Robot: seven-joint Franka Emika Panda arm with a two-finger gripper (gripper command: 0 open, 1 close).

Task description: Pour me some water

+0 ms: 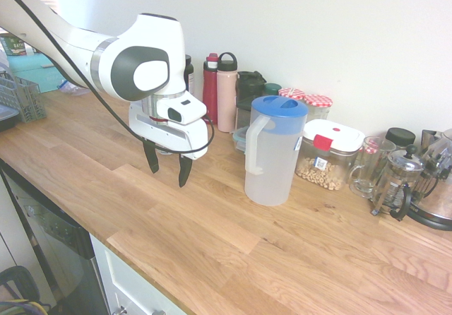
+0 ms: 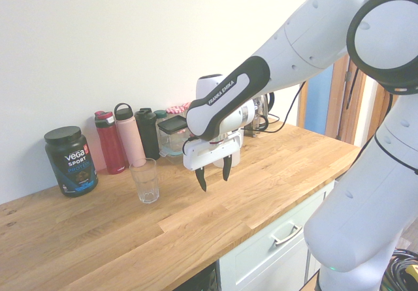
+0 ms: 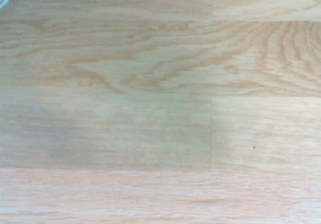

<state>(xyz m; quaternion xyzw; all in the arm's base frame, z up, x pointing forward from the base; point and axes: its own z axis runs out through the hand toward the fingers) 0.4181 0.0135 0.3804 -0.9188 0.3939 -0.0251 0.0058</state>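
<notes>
First exterior view: pitcher (image 1: 274, 152) beside open tool (image 1: 168, 167), apart.

Behind the end effector you see a red bottle (image 1: 210, 89) and pink bottle (image 1: 227, 92) by the wall, a French press (image 1: 400, 182) far off, and wooden counter (image 3: 160, 133) beneath it.
</notes>
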